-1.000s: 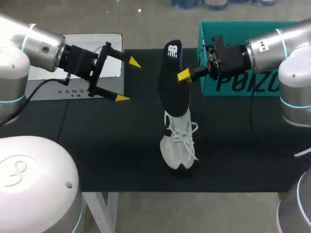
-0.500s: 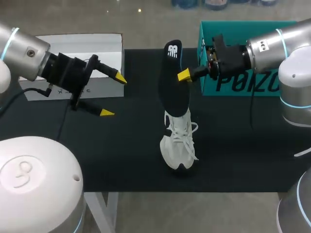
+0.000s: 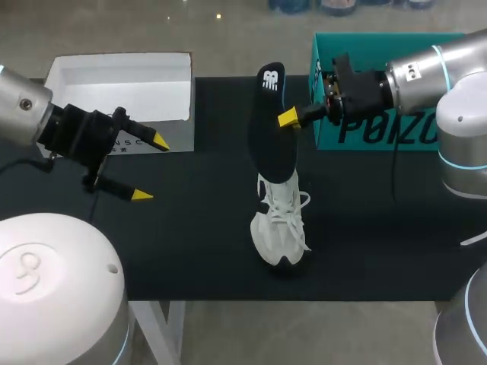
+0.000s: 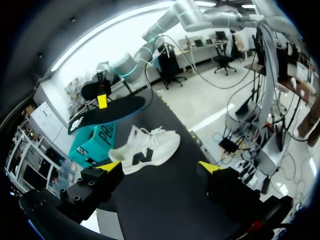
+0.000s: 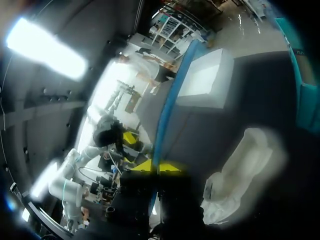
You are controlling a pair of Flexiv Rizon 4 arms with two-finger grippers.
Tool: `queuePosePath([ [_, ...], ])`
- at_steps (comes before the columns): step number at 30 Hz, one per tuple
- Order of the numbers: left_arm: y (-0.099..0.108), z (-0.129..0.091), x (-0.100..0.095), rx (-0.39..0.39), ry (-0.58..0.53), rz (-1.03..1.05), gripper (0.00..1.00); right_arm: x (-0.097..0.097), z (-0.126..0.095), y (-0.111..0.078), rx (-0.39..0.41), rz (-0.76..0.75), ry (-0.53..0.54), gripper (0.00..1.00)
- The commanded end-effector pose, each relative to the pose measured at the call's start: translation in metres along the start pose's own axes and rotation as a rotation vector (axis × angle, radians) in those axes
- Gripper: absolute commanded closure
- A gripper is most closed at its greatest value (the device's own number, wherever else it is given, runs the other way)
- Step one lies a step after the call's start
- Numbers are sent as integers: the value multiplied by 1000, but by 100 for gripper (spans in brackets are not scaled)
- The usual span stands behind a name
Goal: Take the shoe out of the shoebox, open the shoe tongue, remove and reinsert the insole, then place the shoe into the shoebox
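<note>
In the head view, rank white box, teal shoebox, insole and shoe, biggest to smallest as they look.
1. teal shoebox and white box: alike; the right arm hides part of the teal one.
2. insole and shoe: close; the insole is lifted nearer the camera.

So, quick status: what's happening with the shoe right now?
Right gripper: jaws shut on insole, held above white shoe. Left gripper: jaws open, empty, well clear. Nothing in the way.
</note>
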State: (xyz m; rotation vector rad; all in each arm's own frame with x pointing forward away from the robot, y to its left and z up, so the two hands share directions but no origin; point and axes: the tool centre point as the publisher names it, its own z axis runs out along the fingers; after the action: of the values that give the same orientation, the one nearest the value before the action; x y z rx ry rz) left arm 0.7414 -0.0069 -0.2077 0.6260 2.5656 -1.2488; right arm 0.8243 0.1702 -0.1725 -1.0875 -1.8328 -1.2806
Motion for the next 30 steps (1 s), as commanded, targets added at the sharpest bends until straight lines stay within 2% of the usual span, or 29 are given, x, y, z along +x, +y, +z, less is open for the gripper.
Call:
queuePosePath([
  [1, 13, -1, -12, -4, 34, -10, 0, 0, 0, 0, 2, 1, -3, 100],
  [6, 22, -4, -18, -65, 96, -48, 0, 0, 0, 0, 2, 1, -3, 100],
  [19, 22, -4, -19, -67, 97, -46, 0, 0, 0, 0, 2, 1, -3, 100],
  [26, 22, -4, -19, -67, 97, -46, 0, -28, 6, 27, -20, -72, -70, 100],
  [30, 22, -4, -19, -67, 97, -46, 0, -50, 5, 41, -32, -111, -72, 100],
])
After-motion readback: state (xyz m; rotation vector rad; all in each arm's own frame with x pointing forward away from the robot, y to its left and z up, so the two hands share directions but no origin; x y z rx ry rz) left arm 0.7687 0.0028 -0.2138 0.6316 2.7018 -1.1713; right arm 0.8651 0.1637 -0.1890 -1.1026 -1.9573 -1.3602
